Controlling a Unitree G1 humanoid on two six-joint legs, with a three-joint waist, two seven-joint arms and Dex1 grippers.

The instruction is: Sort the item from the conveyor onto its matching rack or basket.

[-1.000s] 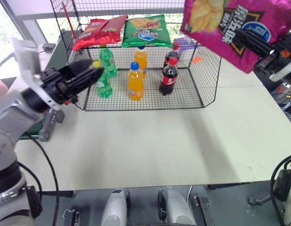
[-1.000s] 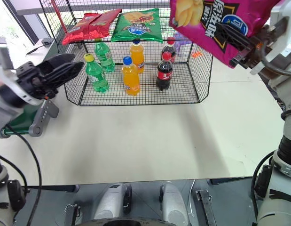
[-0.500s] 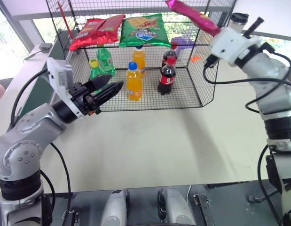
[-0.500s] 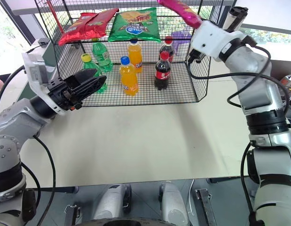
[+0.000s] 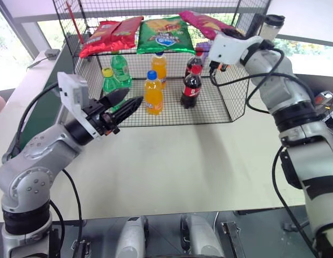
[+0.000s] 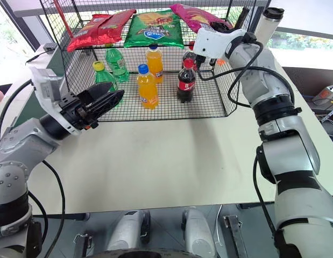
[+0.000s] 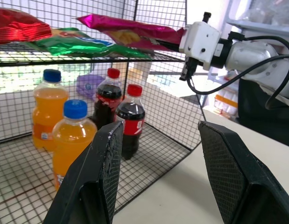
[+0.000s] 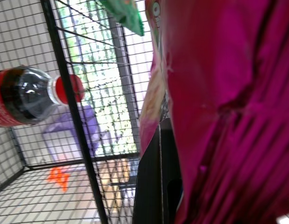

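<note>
The item, a glossy magenta-pink crisp bag (image 5: 205,21), lies flat on the right end of the black wire rack's (image 5: 233,102) upper tier, beside a green bag (image 5: 165,33). My right gripper (image 7: 171,44) reaches in at the bag's near right edge and is still shut on it. One black finger (image 8: 158,182) presses against the pink foil. My left gripper (image 5: 131,98) hovers open and empty in front of the rack's left side, above the table. The dark green conveyor (image 5: 41,107) runs along the far left behind that arm.
Two red bags (image 5: 112,33) lie on the upper tier's left. Green (image 5: 108,80), orange (image 5: 153,92) and cola (image 5: 191,86) bottles stand in the walled lower tier. A lidded steel cup (image 5: 269,26) stands behind the rack's right corner. The beige table (image 5: 182,161) spreads in front.
My right arm has reached forward and rolled its wrist, turning the pink bag from upright to flat and laying it on the rack's upper tier. The left gripper has hardly moved.
</note>
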